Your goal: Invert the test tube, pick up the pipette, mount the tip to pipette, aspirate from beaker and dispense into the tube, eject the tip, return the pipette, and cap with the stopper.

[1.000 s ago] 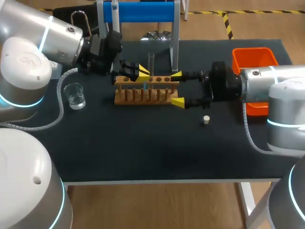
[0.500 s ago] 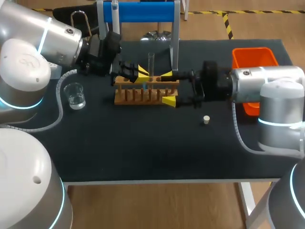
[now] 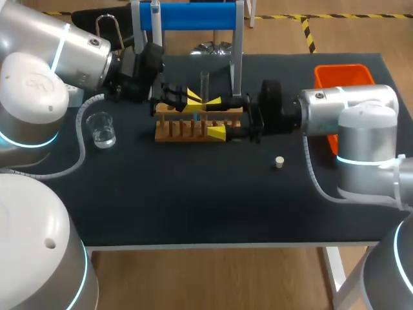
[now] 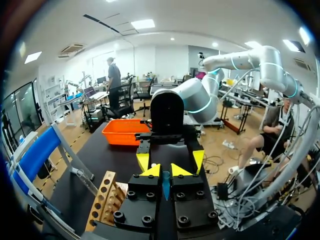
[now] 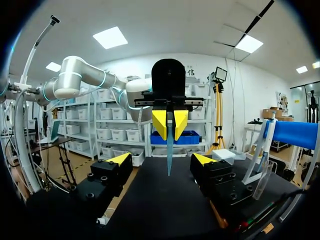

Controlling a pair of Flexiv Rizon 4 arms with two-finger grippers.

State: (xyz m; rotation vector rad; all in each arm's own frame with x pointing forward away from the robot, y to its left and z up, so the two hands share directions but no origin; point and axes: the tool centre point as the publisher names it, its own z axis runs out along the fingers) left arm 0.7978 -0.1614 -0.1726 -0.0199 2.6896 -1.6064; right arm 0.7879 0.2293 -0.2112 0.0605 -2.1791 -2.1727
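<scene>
Stretched level from both sides over the bench (image 3: 193,206): left end effector (image 3: 193,98) pinching a blue pipette tip (image 5: 170,150) point-down over the wooden rack (image 3: 184,129), right end effector (image 3: 215,117) spread, straddling the rack's right end.

My left fingers (image 5: 160,124) pinch a slim teal plastic pipette tip (image 5: 170,150), point down. Clear glass test tube (image 3: 204,82) stands upright; small white stopper (image 3: 279,162) lies on the tabletop (image 3: 193,200).

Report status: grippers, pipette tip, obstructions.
Left gripper shut on blue pipette tip. Right gripper open at wooden rack, facing the tip. Stopper lies apart.
</scene>
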